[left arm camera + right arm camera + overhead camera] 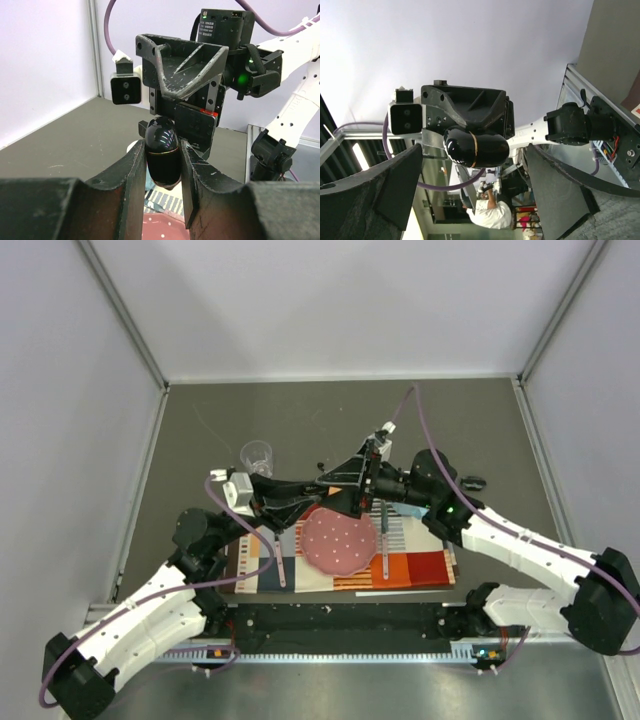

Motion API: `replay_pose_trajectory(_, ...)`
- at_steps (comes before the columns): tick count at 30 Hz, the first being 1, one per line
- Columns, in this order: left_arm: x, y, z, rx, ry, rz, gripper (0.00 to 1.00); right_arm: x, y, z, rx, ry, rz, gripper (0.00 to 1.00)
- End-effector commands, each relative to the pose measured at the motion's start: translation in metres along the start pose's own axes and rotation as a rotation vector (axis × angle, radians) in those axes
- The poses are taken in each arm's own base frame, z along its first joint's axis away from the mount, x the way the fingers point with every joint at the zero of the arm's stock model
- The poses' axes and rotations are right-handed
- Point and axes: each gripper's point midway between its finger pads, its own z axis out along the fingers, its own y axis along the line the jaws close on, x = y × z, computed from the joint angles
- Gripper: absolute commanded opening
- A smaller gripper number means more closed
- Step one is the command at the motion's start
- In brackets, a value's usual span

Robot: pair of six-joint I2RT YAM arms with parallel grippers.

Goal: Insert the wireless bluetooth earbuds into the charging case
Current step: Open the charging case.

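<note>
The left gripper (163, 167) pinches the closed black charging case (161, 142); the right gripper (475, 186), jaws spread wide, faces it from the right.

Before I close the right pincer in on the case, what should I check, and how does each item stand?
1. Left pincer shut on the charging case: ok.
2. Case held in the air, off the table: ok.
3. Right pincer open, one finger on each side of the case, neither touching: ok.
4. Case open to take the buds: not ok, its seam looks closed.
5. Earbuds located: cannot tell, none shows clearly in any view.
</note>
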Motion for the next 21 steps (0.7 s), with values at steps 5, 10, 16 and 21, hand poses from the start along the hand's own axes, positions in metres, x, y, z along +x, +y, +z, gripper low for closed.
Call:
replay_pose_trajectory(5,-0.012,-0.006,-0.001,0.031,-0.065,0.051,0.0,0.003,0.02,0.003,-0.065,0.014,0.042,0.64)
replay_pose_trajectory(10,-0.009,-0.005,0.0,0.03,-0.055,0.045,0.0,0.004,0.02,0.004,-0.077,0.016,0.054,0.57)
replay_pose_trajectory(16,-0.005,-0.003,0.001,0.025,-0.043,0.033,0.0,0.005,0.016,0.005,-0.082,0.026,0.071,0.47)
replay_pose_trajectory(21,-0.001,-0.003,0.003,0.03,-0.022,0.02,0.02,0.005,0.014,0.006,-0.093,0.035,0.081,0.24)
